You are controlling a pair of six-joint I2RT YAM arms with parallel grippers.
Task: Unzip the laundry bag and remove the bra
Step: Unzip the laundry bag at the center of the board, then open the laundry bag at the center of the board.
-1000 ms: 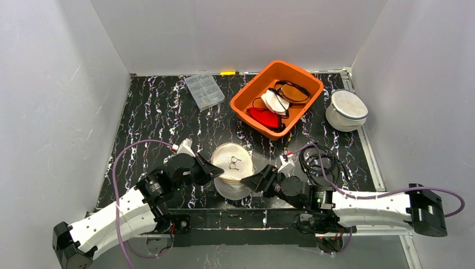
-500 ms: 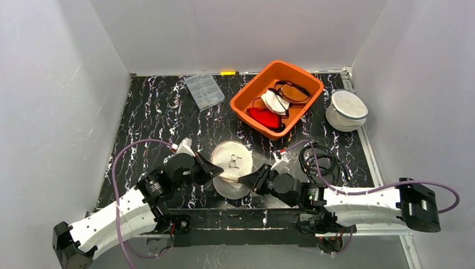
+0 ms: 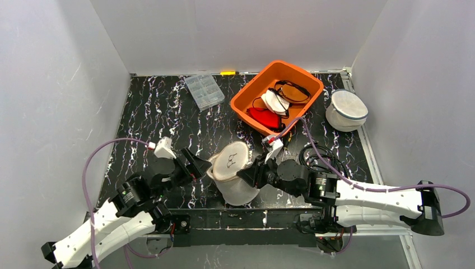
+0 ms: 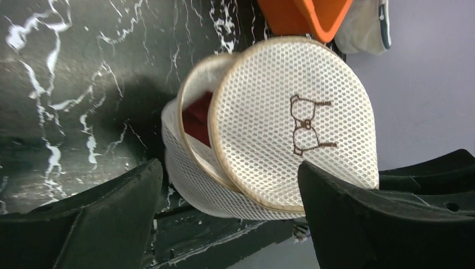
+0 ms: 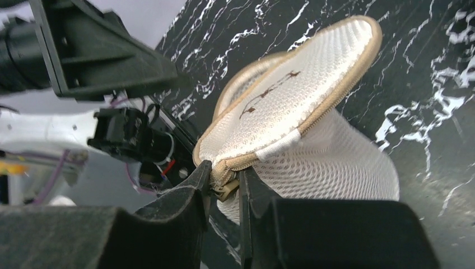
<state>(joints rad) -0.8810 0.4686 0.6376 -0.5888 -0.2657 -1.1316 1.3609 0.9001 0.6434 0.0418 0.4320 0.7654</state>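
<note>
The white mesh laundry bag stands near the table's front edge, its round lid with a brown bra emblem raised off the body. In the left wrist view, red fabric of the bra shows in the gap under the lid. My right gripper is shut on the tan zipper pull at the lid's rim, holding the lid up from the right. My left gripper is open, its fingers pointing at the bag without touching it, just left of the bag.
An orange bin with glasses and red and white items sits at the back. A second white mesh bag is at the right edge, a black cable coil beside my right arm, and a clear plastic box at the back left.
My left gripper opened and drew back to the left. My right gripper shut on the zipper pull and lifted the lid, so the bag now gapes.
</note>
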